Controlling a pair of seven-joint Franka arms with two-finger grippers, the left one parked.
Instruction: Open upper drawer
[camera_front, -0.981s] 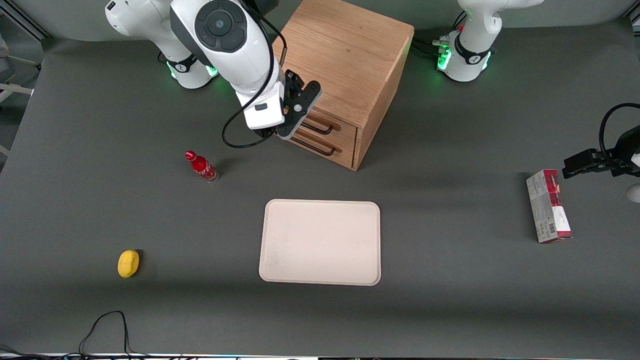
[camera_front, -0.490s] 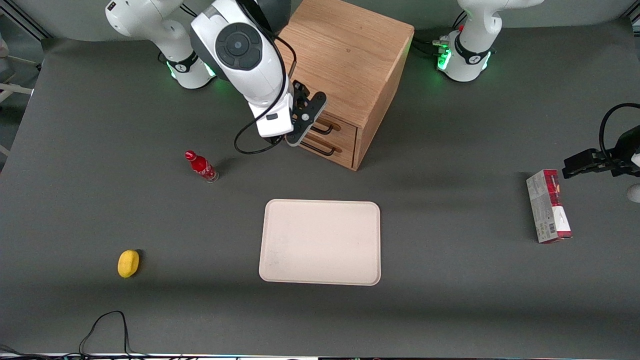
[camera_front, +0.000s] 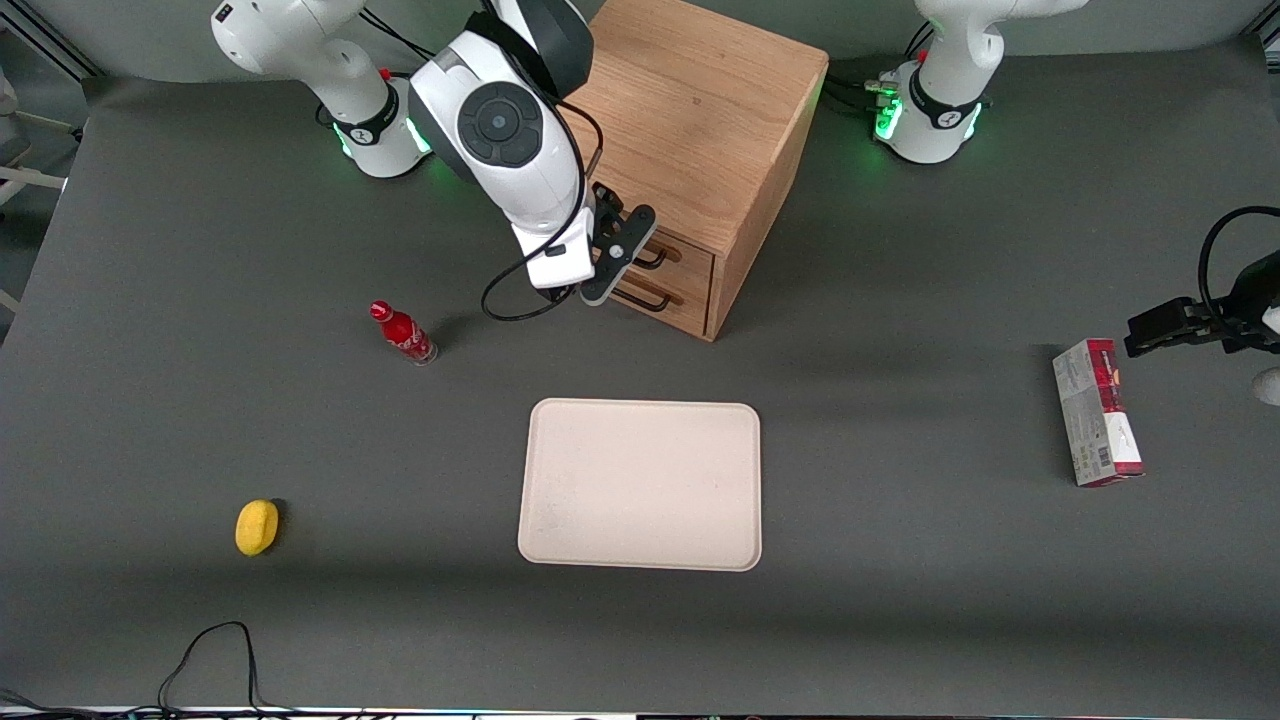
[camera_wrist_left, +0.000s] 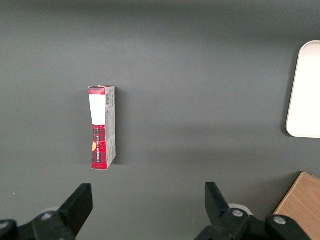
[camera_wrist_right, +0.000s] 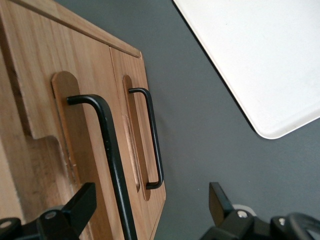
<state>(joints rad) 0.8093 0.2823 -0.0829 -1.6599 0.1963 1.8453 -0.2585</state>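
Right wrist view: upper drawer (camera_wrist_right: 60, 125) is shut, front flush with the cabinet (camera_front: 690, 120), its black handle (camera_wrist_right: 107, 150) seen between my two fingers (camera_wrist_right: 75, 207). My jaws (camera_wrist_right: 150, 210) are open, spread well above that handle and not touching it. Lower drawer (camera_wrist_right: 132, 130) sits just beside it, also shut, with its own handle (camera_wrist_right: 152, 137).

Front view: my jaws (camera_front: 612, 262) hang right in front of the upper drawer (camera_front: 672, 252), well above its handle (camera_front: 652, 262); lower drawer (camera_front: 668, 298) sits directly beneath it. Cabinet stands on the dark counter (camera_front: 900, 600) between the two arm bases.

Beige tray (camera_front: 640, 485) lies flat, nearer the front camera than the cabinet, well apart from it. Red bottle (camera_front: 403, 333) stands toward my end of the counter, near the cabinet. Yellow sponge (camera_front: 257, 526) lies nearer the camera than the bottle. Red-and-white box (camera_front: 1096, 412) lies flat at the parked arm's end.
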